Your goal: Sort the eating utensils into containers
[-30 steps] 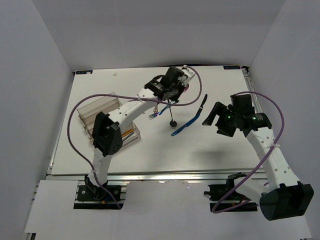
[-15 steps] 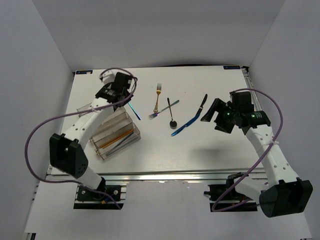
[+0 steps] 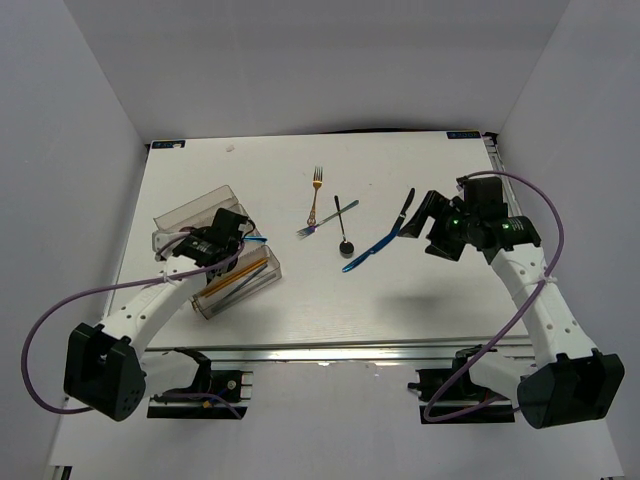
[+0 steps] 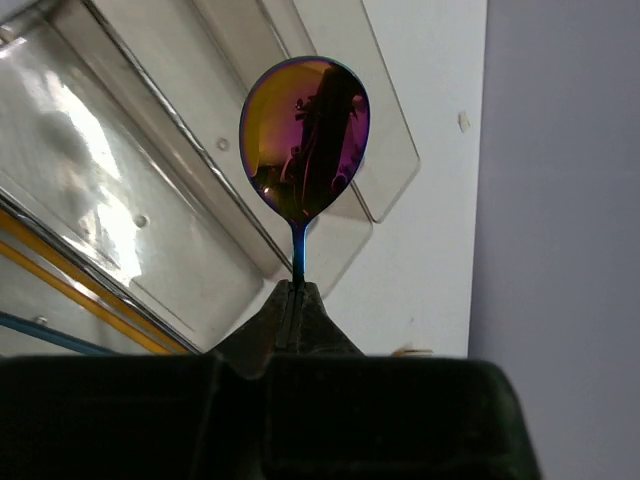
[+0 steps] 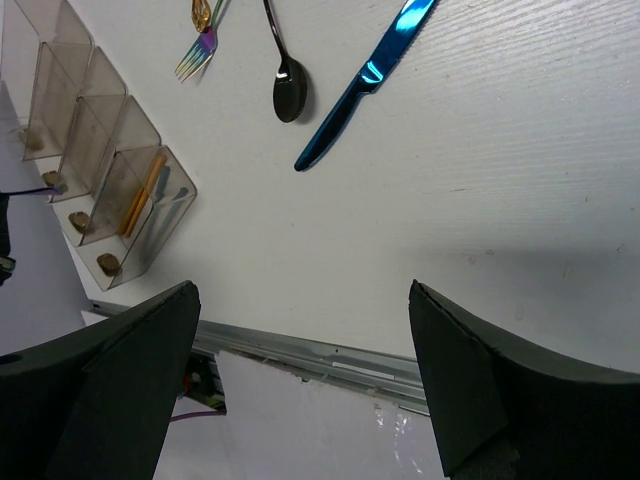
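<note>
I see left pincer (image 4: 291, 300) clenched on iridescent spoon (image 4: 305, 140) handle, axis straight out, bowl leading, over organiser tray (image 4: 120, 200). Right pincer (image 5: 305, 330) fully spread, holding nothing.

The iridescent spoon (image 4: 305, 140) is tinted purple, pink and gold, with a blue stem. The knife (image 5: 362, 85) is coloured glossy blue and the fork (image 3: 316, 190) gold. Gold sticks (image 5: 145, 190) are seen in the clear tray (image 3: 190, 212). The table (image 3: 300, 300) is finished white.

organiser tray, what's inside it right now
Gold sticks lie in one outer compartment of the organiser tray. The left claw, shut on an iridescent spoon, covers the middle from above, hiding what's there.
</note>
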Motion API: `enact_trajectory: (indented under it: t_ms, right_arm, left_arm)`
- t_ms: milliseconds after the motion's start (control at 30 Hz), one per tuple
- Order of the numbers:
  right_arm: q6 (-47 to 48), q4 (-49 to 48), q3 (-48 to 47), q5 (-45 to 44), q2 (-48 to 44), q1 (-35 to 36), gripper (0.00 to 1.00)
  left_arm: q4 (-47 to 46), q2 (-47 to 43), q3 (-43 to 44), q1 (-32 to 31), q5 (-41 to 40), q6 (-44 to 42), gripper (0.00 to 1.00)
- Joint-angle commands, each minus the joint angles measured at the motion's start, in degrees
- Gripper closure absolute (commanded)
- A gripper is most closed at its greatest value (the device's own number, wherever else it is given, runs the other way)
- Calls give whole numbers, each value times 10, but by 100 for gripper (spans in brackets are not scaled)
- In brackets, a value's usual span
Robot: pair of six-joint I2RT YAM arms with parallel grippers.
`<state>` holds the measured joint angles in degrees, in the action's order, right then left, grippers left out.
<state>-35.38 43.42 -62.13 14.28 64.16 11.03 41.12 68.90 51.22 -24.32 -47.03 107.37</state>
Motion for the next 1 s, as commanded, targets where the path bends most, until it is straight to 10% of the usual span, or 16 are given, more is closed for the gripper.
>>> enact_trajectory:
  t_ms: [0,400,633,767,967]
  right_arm:
    - [14,-13,-29,19,12,1,11]
    - [15,-23,-35,44,33,1,11]
    - [33,-18,-35,38,36,1,11]
    - [53,-3,-45,21,38,1,11]
    - [70,5,-30,4,23,1,11]
  left_arm:
    - [4,-21,-24,2,-75,265,100]
    - [-16,27,-60,3,-115,404,100]
    - [-193,4,-17,38,-182,-78,100]
    - [-452,-26,-2,96,4,-460,100]
    - [-260,88,217,119,235,-825,100]
